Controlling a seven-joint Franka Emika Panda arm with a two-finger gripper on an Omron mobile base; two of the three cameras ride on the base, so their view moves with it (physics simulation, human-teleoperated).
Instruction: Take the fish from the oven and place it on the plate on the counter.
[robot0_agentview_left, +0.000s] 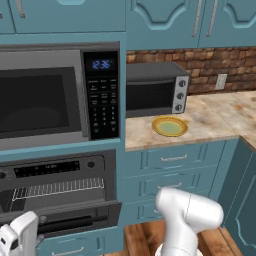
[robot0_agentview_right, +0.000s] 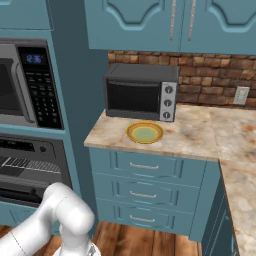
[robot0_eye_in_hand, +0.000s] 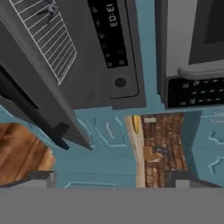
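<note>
The oven (robot0_agentview_left: 60, 170) sits under the microwave with its drop-down door (robot0_agentview_left: 80, 216) lowered and the wire rack (robot0_agentview_left: 57, 189) exposed. In the rolled hand view the rack (robot0_eye_in_hand: 43, 35) runs across the upper left, and a small grey shape on it at the top edge looks like the fish (robot0_eye_in_hand: 51, 7). My gripper (robot0_eye_in_hand: 110, 179) is open with its fingertips (robot0_eye_in_hand: 41, 177) far apart and nothing between them. It hangs low in front of the oven door (robot0_eye_in_hand: 39, 109). The yellow plate (robot0_agentview_left: 170, 126) lies on the counter (robot0_agentview_left: 215, 120) before the toaster oven, plate (robot0_agentview_right: 145, 132) bare.
A microwave (robot0_agentview_left: 45, 97) with a keypad sits above the oven. A black-and-silver toaster oven (robot0_agentview_left: 156, 89) stands at the counter's back left. Teal drawers (robot0_agentview_left: 172, 175) fill the space under the counter, above a wooden floor (robot0_agentview_left: 145, 240). My white arm (robot0_agentview_left: 187, 215) rises at the lower right.
</note>
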